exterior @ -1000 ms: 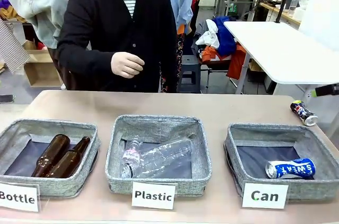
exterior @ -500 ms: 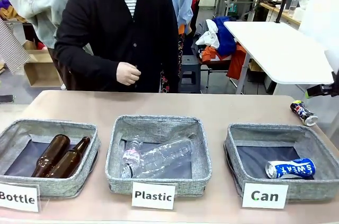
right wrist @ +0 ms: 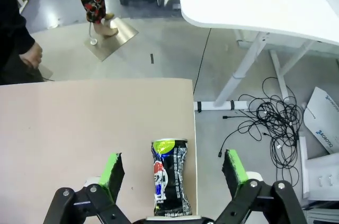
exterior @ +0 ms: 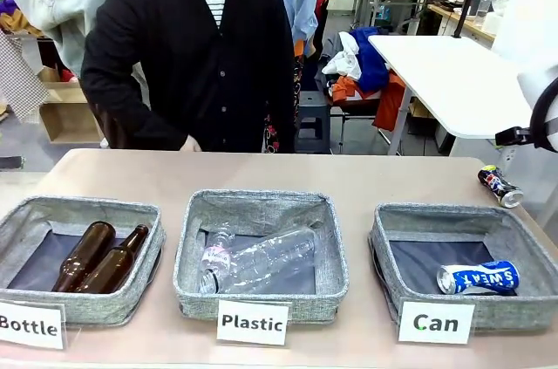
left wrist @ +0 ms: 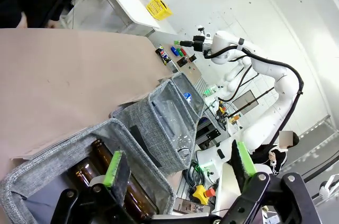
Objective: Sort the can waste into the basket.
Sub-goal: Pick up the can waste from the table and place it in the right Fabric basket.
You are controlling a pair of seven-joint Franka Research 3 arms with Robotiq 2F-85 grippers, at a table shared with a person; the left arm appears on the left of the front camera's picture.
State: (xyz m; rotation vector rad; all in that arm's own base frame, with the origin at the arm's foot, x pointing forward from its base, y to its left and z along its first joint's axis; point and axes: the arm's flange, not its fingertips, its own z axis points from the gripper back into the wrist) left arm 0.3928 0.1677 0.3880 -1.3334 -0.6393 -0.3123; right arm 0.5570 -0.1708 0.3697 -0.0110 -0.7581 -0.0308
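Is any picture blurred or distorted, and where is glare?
Front view: sharp, even light, soft shadows in the basket. Left wrist view: tilted, wide-angle bending, bright wall washed out. Right wrist view: black can sharp, white table glaring.

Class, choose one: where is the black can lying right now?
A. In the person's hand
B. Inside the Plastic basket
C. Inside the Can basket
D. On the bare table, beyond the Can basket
D: the black can lies on the table beyond the Can basket; the open right gripper hovers over it.

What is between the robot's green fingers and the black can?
Nothing. In the right wrist view, the right gripper hangs open above the black can, which lies on the table between its fingers, untouched.
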